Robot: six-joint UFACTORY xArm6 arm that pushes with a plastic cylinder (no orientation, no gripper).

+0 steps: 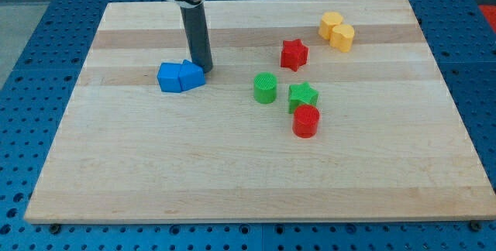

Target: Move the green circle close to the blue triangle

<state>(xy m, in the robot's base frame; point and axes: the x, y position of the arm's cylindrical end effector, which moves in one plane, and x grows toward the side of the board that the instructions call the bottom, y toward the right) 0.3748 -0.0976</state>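
Camera view shows my tip (207, 70) holding nothing, just touching the blue triangle's (182, 76) right edge. The green circle (265, 87) sits well apart to the view's right, near the green star (303, 95); I judge the push not yet begun.

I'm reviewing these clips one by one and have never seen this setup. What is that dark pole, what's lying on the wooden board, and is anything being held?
The dark pole is the end of a robot arm. It has no fingers and holds nothing; its lower end, my tip, only slides along the wooden board and pushes blocks. There is one camera view, looking down at the board at a slant.

My tip stands right at the upper right edge of the blue block pair; I cannot tell whether they touch. To the view's right lie the green cylinder, a green star, a red cylinder, a red star and two yellow blocks.
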